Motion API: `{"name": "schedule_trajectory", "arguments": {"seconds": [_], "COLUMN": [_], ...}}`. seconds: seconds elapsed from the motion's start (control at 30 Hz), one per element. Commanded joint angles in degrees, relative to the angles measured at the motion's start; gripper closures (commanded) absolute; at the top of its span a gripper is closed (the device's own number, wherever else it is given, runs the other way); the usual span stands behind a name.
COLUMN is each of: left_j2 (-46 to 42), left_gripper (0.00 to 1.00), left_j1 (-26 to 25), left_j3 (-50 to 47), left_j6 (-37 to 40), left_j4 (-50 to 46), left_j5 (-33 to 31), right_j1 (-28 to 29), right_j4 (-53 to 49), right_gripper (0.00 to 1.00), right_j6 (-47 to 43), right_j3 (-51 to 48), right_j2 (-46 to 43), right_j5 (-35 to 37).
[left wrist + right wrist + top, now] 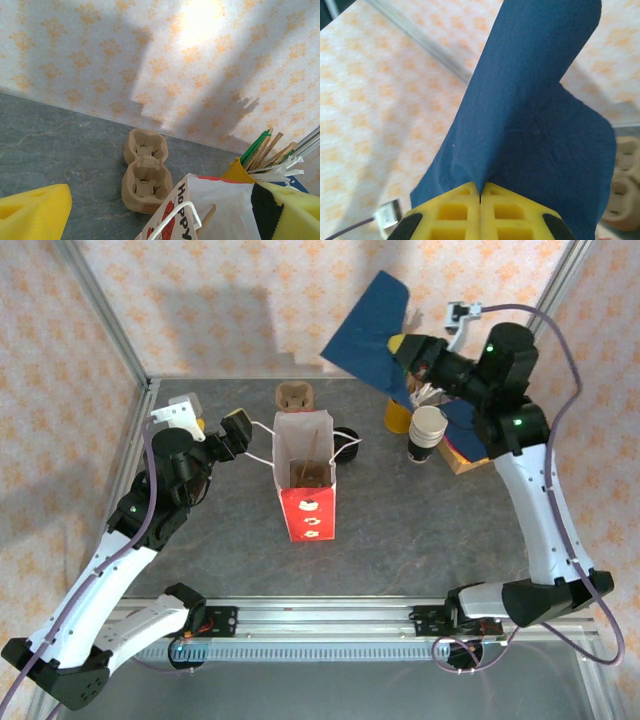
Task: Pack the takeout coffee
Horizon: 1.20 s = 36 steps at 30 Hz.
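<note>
The table carries an open paper bag at its centre. At 1 o'clock the right pincer is clamped on a raised blue napkin. The left pincer gapes empty at the bag's 9 o'clock. The coffee cup sits just at the bag's 2 o'clock, so a reach across could catch and topple the bag.

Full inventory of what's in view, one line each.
paper bag: 1, white with a red base, table centre
cup carrier: 1, brown, behind the bag
takeout coffee: 1, black lid, just right of the bag
yellow cup: 1, holds sticks, back right
white cups: 1 stack, beside the yellow cup
napkin: 1, dark blue, held up at back right
left gripper: yellow fingers, open, left of the bag
right gripper: yellow fingers, shut on the napkin
</note>
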Motion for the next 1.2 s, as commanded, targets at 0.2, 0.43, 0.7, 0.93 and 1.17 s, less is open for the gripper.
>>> {"name": "schedule_trajectory", "arguments": {"seconds": [0.2, 0.43, 0.7, 0.93, 1.17], "left_j2": [-0.2, -0.7, -1.6, -1.4, -1.5], "left_gripper": [0.06, 0.06, 0.06, 0.06, 0.06], "left_j1": [0.5, 0.5, 0.6, 0.5, 0.6], "left_j3": [-1.7, -2.9, -3.5, -3.3, -3.5], "left_j6": [-0.7, -0.7, -0.2, 0.5, 0.3], "left_j4": [2.0, 1.9, 1.0, 0.5, 0.6], "left_j5": [-0.2, -1.2, -2.5, -3.1, -3.2], "right_j1": [22.0, 30.0, 33.7, 33.9, 34.8], "right_j4": [8.9, 5.1, -5.5, -18.1, -26.8], "right_gripper": [1.00, 1.00, 1.00, 1.00, 1.00], "right_j6": [9.2, 7.1, 1.7, -3.8, -7.3], "right_j3": [-6.6, -8.7, -7.1, 0.2, 5.9], "right_j2": [2.7, 3.7, 8.4, 13.5, 18.2], "right_j5": [9.2, 19.0, 31.0, 39.4, 42.4]}}
